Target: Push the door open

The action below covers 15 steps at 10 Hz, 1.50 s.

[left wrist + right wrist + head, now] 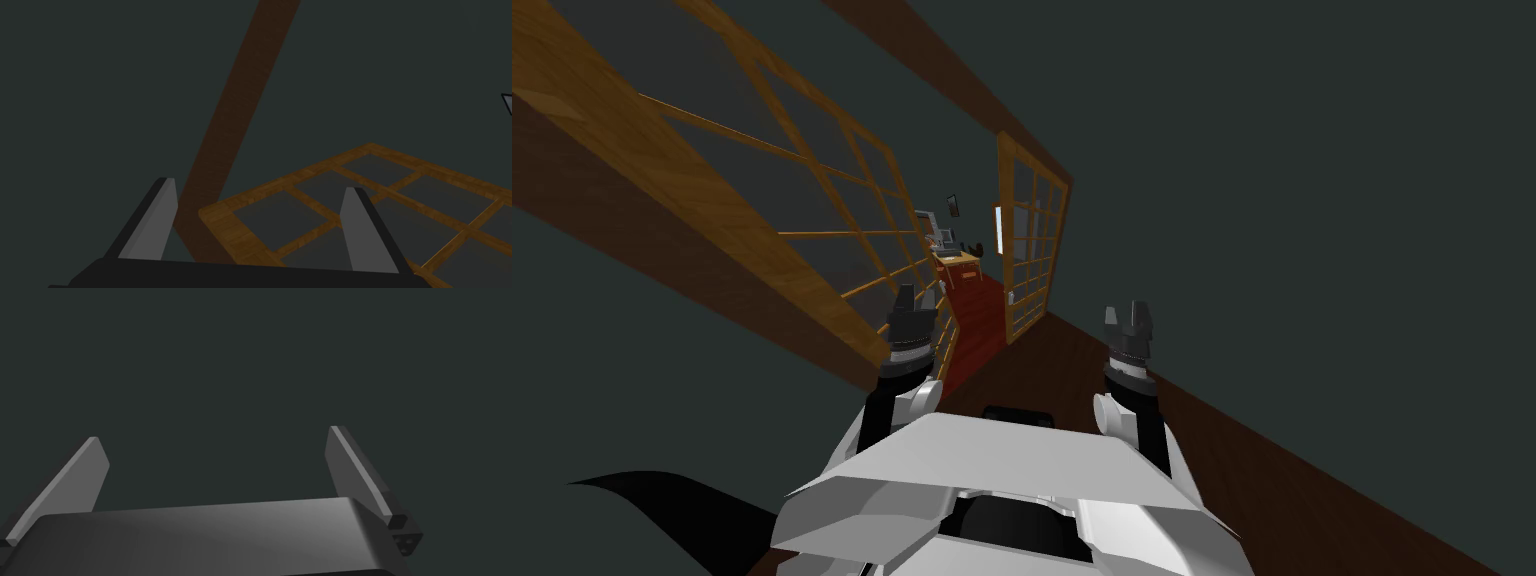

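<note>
Your head camera looks ahead, tilted slightly down; the left wrist camera sits near the glazed door [717,215] it shares; the right wrist faces dark wall [250,363]

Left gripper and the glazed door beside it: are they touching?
Cannot tell. In the left wrist view the open left gripper overlaps a corner of the door. The head view shows the same overlap. Neither shows contact or a gap.

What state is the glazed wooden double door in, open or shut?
Open: a gap between its left leaf and right leaf shows red floor and a desk.
</note>
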Tool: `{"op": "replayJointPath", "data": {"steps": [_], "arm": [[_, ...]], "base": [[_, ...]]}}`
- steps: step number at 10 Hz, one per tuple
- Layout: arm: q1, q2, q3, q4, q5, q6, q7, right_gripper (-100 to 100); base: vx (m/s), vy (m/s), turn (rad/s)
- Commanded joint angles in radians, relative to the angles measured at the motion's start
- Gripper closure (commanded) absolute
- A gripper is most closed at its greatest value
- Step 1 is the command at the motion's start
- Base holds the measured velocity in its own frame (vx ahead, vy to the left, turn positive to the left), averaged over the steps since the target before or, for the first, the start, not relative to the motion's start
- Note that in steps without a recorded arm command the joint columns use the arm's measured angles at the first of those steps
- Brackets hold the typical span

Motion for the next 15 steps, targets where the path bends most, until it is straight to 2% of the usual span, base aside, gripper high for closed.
{"op": "replayJointPath", "data": {"steps": [1,5,8,11,12,15], "arm": [[-0.001,-0.018,0.000,0.030,0.027,-0.022,0.022,-100],[-0.004,-0.050,-0.001,0.099,0.089,-0.072,0.073,-100],[-0.006,-0.076,-0.001,0.172,0.154,-0.125,0.125,-100],[-0.008,-0.092,-0.001,0.228,0.204,-0.166,0.166,-100],[-0.009,-0.099,-0.002,0.258,0.231,-0.188,0.189,-100],[-0.011,-0.110,-0.002,0.305,0.273,-0.222,0.223,-100]], "base": [[0.045,0.035,-0.003],[0.157,0.012,-0.027],[0.130,0.024,-0.025],[0.137,0.030,-0.022],[0.121,0.019,-0.022],[0.118,0.031,-0.022]]}}
